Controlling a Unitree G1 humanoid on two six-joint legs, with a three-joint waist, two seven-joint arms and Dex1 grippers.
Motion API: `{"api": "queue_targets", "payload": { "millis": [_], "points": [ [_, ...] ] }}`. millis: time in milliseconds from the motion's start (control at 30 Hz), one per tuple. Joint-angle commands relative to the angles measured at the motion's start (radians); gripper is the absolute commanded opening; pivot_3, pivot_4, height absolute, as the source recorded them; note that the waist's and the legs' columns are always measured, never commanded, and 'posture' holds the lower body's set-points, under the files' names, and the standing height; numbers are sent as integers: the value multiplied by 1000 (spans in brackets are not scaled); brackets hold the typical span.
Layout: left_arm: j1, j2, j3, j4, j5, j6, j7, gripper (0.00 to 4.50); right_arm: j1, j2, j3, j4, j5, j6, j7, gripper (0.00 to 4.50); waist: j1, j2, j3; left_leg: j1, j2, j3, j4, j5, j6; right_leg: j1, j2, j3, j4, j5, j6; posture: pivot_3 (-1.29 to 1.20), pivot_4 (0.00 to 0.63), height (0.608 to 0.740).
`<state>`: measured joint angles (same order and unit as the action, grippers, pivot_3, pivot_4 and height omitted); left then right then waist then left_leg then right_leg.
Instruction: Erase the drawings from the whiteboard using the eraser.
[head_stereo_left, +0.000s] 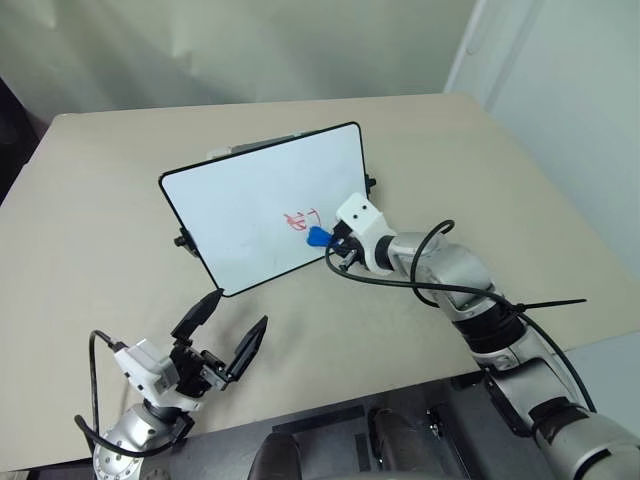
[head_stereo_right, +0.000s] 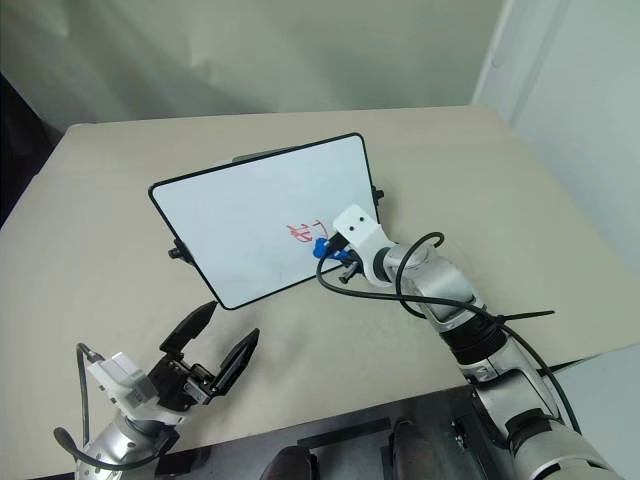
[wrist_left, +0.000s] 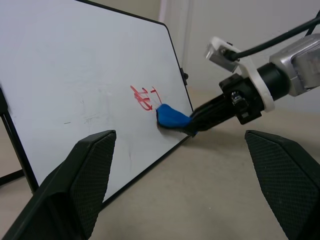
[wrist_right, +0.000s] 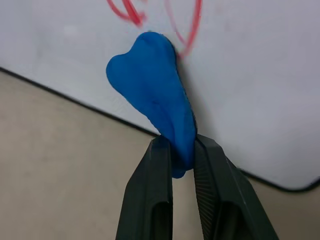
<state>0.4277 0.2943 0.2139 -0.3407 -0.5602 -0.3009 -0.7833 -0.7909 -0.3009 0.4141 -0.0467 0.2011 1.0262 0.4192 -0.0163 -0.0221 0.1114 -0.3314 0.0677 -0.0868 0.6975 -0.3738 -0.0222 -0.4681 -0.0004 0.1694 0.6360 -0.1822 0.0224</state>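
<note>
The whiteboard stands tilted on the tan table, its white face toward me. Small red drawings sit low on its right side. My right gripper is shut on the blue eraser, whose tip presses the board just below the red strokes. The right wrist view has the eraser pinched between both fingers with the drawings just past it. My left gripper hangs open near the table's front edge, apart from the board. Its wrist view takes in the eraser and the drawings.
The tan table spreads around the board. A black stand leg with small knobs holds the board up. A black cable loops off my right wrist over the table.
</note>
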Motion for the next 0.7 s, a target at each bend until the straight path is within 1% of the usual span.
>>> {"api": "queue_targets", "payload": {
  "millis": [33, 200, 400, 533, 700],
  "points": [
    [1, 2, 6, -21, -8, -14, -4, 4500, -18, 1, -43, -14, -21, -20, -5, 399, 0, 0, 0, 0, 0, 0, 0, 0, 0, 0, 0, 0, 0, 0, 0, 0, 150, 740],
    [1, 3, 6, -18, -9, -14, -7, 4500, -54, 29, -122, -4, -14, -52, -18, 399, -1, 0, 0, 0, 0, 0, 0, 1, -1, 0, 0, 0, 2, 0, 0, 0, 150, 740],
    [8, 0, -1, -20, -6, -16, -10, 4500, -61, 40, -148, -6, -29, -68, -30, 399, -1, 0, 0, 0, 0, 0, 0, 0, -1, 0, 0, 0, 3, 0, 0, 0, 150, 740],
    [11, -2, -5, -21, -4, -17, -10, 4500, -45, 46, -140, -27, -29, -76, -19, 399, -1, 0, 0, 0, 0, 0, 0, 0, -1, 0, 0, 0, 3, 0, 0, 0, 150, 740],
    [9, -2, -7, -18, -3, -17, -10, 4500, 40, 11, -48, -48, -46, -92, 38, 399, -1, 0, 0, 0, 0, 0, 0, 1, -2, 0, 0, 0, 3, 0, 0, 0, 150, 740]
  ]
}}
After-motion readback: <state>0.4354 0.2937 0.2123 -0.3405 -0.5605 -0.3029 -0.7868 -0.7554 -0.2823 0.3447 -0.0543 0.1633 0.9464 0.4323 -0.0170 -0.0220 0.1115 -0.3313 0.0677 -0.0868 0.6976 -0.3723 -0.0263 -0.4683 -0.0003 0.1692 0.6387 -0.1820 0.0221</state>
